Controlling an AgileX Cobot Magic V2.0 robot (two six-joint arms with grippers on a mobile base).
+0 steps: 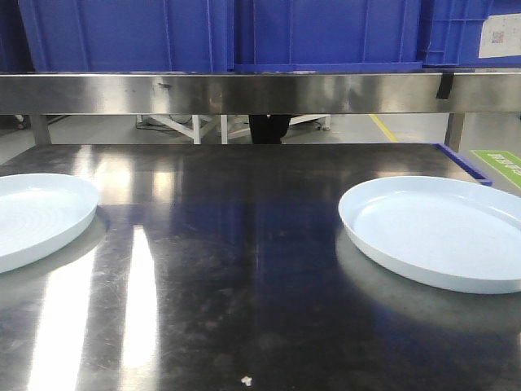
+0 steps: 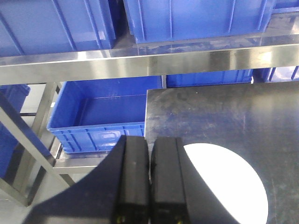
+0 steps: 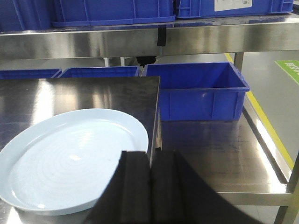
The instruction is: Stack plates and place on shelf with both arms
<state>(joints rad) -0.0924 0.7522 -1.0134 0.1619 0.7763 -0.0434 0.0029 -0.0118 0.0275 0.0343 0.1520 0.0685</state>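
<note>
On the desk's left edge lies the left plate (image 1: 37, 216), partly cut off by the border of the front view. The right plate (image 1: 440, 232) lies near the right edge, well apart from it. Both rest flat, rim up, pale blue and glossy, with the bare dark steel of the desk (image 1: 244, 269) between them. Beyond the desk's far edge a steel shelf (image 1: 244, 91) runs across above it, carrying blue bins (image 1: 122, 32).

The left tool (image 2: 149, 186) hangs over the desk's left edge. Its two black fingers are pressed together with only a thin seam between them, and they grip nothing. The left plate shows just to its right, washed white by glare, and one finger covers the rim nearest it. I cannot tell whether they touch. Off the desk's left edge the left bin (image 2: 100, 116) sits open on a lower rack.

The right tool (image 3: 150, 186) hangs at the desk's right edge, fingers likewise drawn together and holding nothing. It sits just beside the right plate's near right rim, and contact cannot be judged. Off the desk's right edge the right bin (image 3: 201, 91) stands on a lower steel surface.
</note>
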